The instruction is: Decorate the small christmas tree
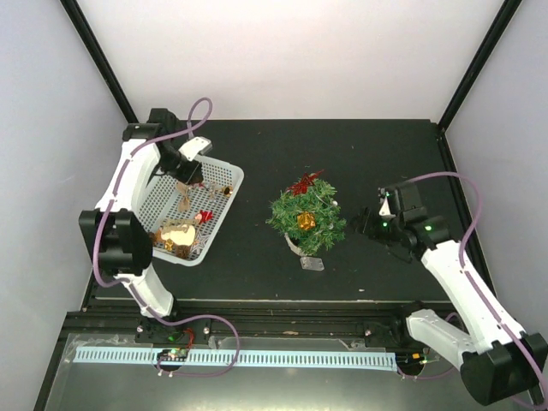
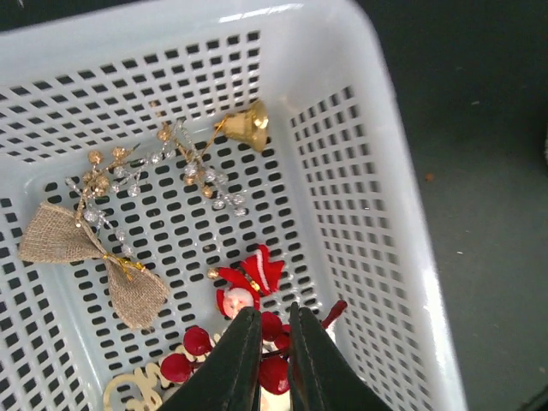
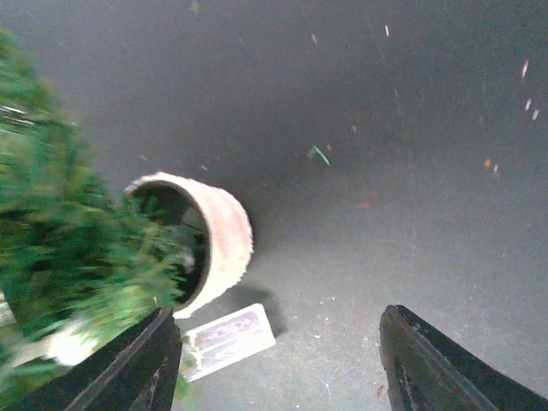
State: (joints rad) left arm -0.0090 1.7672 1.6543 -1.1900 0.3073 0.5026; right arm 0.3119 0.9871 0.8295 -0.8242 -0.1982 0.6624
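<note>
The small christmas tree (image 1: 306,218) stands mid-table on its whitish pot, with a red bow (image 1: 306,182) at its top and a gold ornament (image 1: 305,221) on its front. In the right wrist view its green sprigs (image 3: 68,231) and pot (image 3: 218,240) fill the left side. My right gripper (image 1: 364,224) is wide open and empty just right of the tree, and shows in its wrist view (image 3: 282,360). My left gripper (image 1: 188,174) is inside the white basket (image 1: 218,210). Its jaws (image 2: 274,312) are closed narrowly on a red berry sprig (image 2: 274,372).
The basket (image 2: 360,171) also holds a Santa figure (image 2: 244,287), a gold bell (image 2: 247,127), a burlap bow (image 2: 86,257), a beaded gold sprig (image 2: 171,167) and a gold wooden word (image 2: 141,390). A white tag (image 3: 229,340) lies by the pot.
</note>
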